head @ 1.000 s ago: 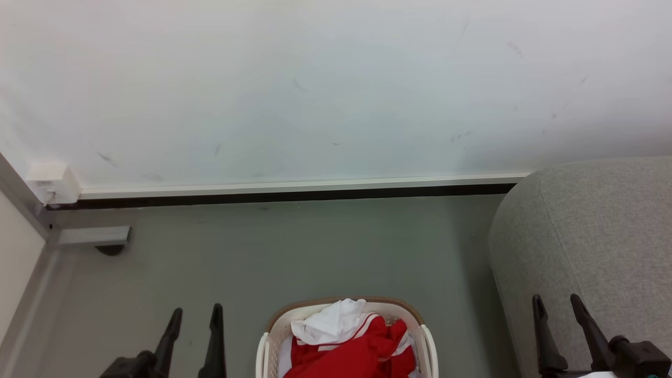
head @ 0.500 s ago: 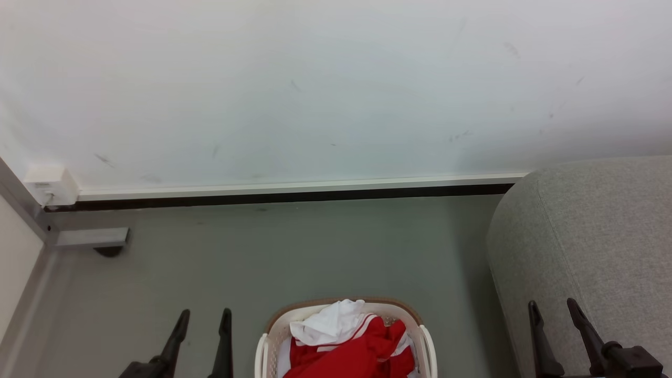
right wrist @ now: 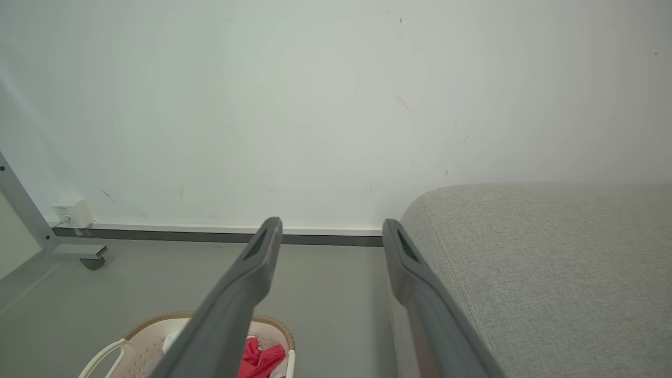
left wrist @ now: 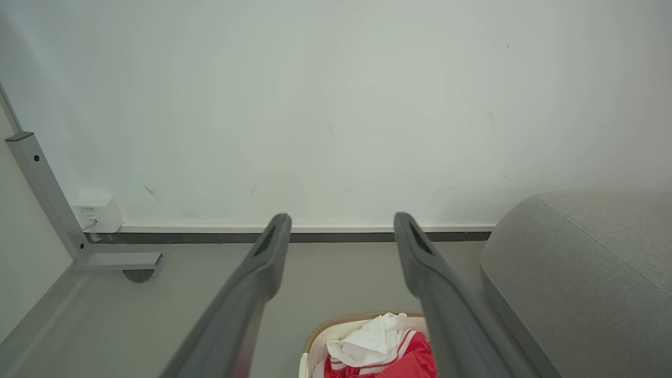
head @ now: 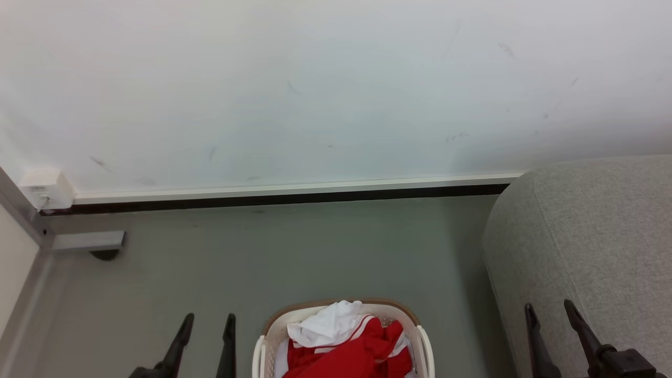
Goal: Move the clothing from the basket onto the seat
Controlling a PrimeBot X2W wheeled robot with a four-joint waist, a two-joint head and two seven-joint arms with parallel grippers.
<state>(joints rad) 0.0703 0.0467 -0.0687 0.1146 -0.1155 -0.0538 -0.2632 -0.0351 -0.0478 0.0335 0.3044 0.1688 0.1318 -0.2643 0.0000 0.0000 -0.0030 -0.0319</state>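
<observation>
The off-white basket (head: pixel 266 328) with a brown rim stands on the grey floor at the bottom centre of the head view. Inside it lies the clothing (head: pixel 362 354): red fabric with white stripes, and a white cloth (head: pixel 328 320) on top. The grey seat (head: pixel 593 236) rises to the right. My left gripper (head: pixel 208 321) is open left of the basket, apart from it. My right gripper (head: pixel 548 310) is open in front of the seat's side. The left wrist view shows the basket (left wrist: pixel 320 336) and clothing (left wrist: pixel 415 357) below open fingers; the right wrist view shows the basket (right wrist: pixel 152 325) and seat (right wrist: pixel 551 262).
A white wall (head: pixel 315 89) with a dark skirting strip closes the far side. A grey metal frame foot (head: pixel 86 240) with a caster and a white socket box (head: pixel 44 189) sit at the left corner. Bare floor (head: pixel 315 252) lies between basket and wall.
The head view has shifted slightly, so the scene sits a little left. My left gripper now shows further right and lower, nearer the basket. The right gripper sits slightly lower and left.
</observation>
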